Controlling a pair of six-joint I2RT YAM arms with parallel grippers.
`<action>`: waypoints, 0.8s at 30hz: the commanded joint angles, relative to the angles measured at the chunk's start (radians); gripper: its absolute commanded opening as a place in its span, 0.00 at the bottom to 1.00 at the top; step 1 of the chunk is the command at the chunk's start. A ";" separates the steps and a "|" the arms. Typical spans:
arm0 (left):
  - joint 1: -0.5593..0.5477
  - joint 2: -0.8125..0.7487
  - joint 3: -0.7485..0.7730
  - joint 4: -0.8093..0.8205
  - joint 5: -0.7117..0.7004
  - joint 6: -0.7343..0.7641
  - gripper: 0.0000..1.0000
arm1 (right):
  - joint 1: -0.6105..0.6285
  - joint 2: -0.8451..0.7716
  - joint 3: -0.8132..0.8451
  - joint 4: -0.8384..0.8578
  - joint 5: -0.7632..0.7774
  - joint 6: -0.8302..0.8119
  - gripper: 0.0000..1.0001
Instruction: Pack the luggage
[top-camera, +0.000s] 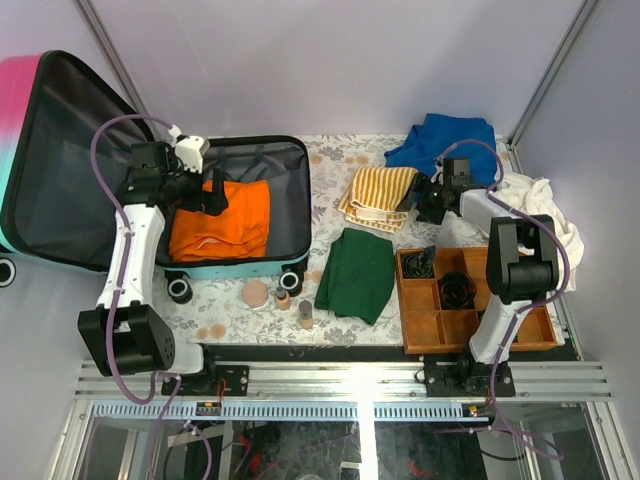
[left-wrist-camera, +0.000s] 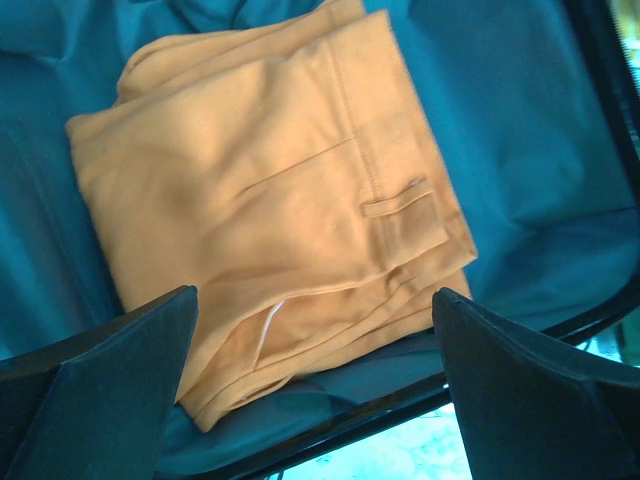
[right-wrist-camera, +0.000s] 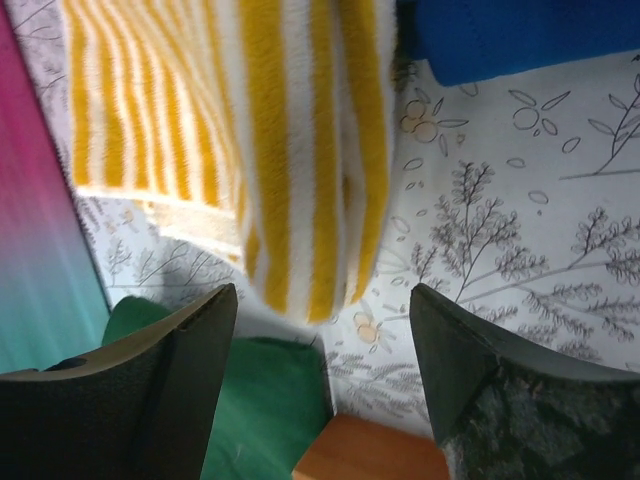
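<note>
The luggage (top-camera: 290, 160) lies open at the left, its lid (top-camera: 60, 160) leaning back. Folded orange trousers (top-camera: 222, 220) lie in its grey-lined base and fill the left wrist view (left-wrist-camera: 270, 190). My left gripper (top-camera: 210, 192) hovers open and empty over the trousers' far left part. A yellow-and-white striped towel (top-camera: 375, 197) lies on the table mid-right. My right gripper (top-camera: 412, 200) is open and empty just beside its right end; in the right wrist view (right-wrist-camera: 320, 370) the towel (right-wrist-camera: 290, 150) hangs just ahead of the jaws.
A green cloth (top-camera: 357, 275) lies in front of the towel, a blue cloth (top-camera: 445, 145) behind it, a white cloth (top-camera: 540, 205) at the right. A wooden compartment tray (top-camera: 470, 335) holds black items. A round beige disc (top-camera: 256, 294) and two small bottles (top-camera: 283, 298) sit near the luggage wheels.
</note>
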 joint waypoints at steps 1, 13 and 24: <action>-0.040 -0.014 0.019 0.018 0.046 -0.038 1.00 | 0.012 0.048 0.053 0.097 0.019 0.032 0.75; -0.087 -0.024 -0.011 0.047 0.033 -0.062 1.00 | 0.051 0.179 0.096 0.157 0.012 0.068 0.52; -0.110 -0.019 -0.012 0.062 0.052 -0.084 1.00 | 0.051 -0.001 0.206 0.070 -0.035 0.024 0.00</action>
